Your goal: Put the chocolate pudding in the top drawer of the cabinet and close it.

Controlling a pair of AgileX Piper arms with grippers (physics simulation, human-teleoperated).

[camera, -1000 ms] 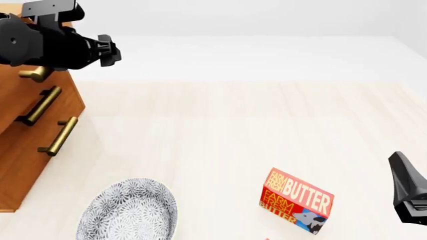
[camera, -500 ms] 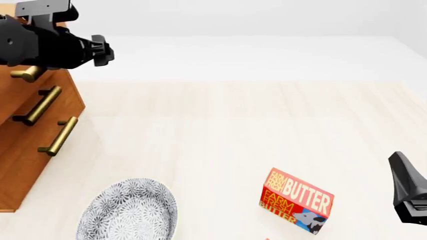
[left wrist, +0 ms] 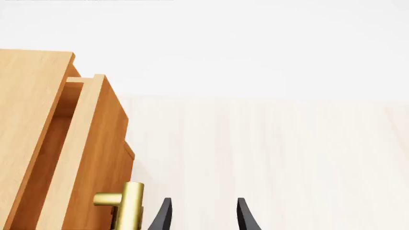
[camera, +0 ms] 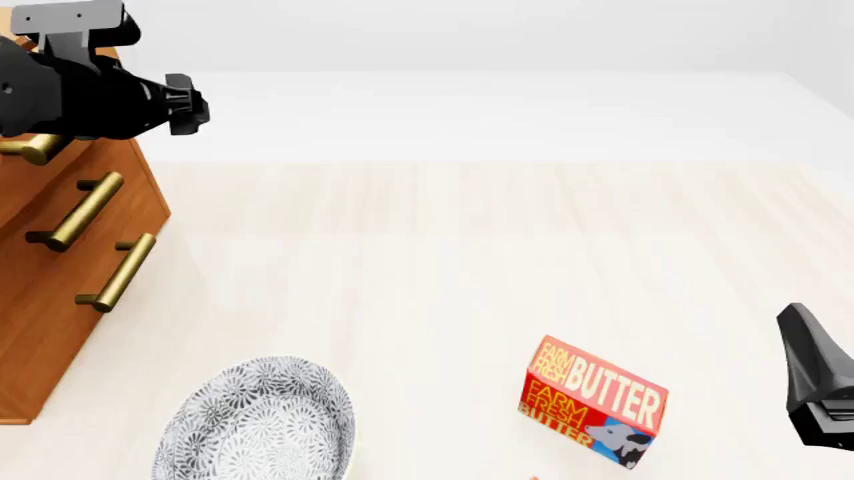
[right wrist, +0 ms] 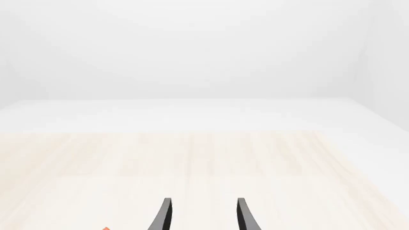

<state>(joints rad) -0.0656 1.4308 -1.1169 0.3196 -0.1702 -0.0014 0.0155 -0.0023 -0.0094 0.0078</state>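
Left gripper (left wrist: 201,215): the two dark fingertips stand apart with bare table (left wrist: 288,158) between them, so the jaws are parted and hold nothing. In the left wrist view the brass handle (left wrist: 128,206) of the top drawer (left wrist: 96,158) sits just beside one fingertip; contact cannot be confirmed. In the front view the left arm (camera: 80,95) lies roughly level across the upper part of the cabinet (camera: 54,300) and hides the drawer front there.

Right gripper (right wrist: 201,215): fingertips likewise apart, nothing between them. In the front view only a dark part of the right arm (camera: 817,385) shows, well to the right of the cabinet.

Top drawer: orange-brown wood with a brass bar handle. It stands pulled out from the cabinet body, with a gap open behind its front panel; the interior is not visible. The drawer front faces the open table, and its bar handle runs along the width of the front.

Chocolate pudding: not visible in any view; its position and heading cannot be told.

Other items, relative to the cabinet: a patterned grey bowl (camera: 260,425) lies near the cabinet's lower corner on the near side. A red "Farm Fresh Butter" box (camera: 594,400) stands well to the right of the cabinet, beyond the bowl, its long axis running slantwise.
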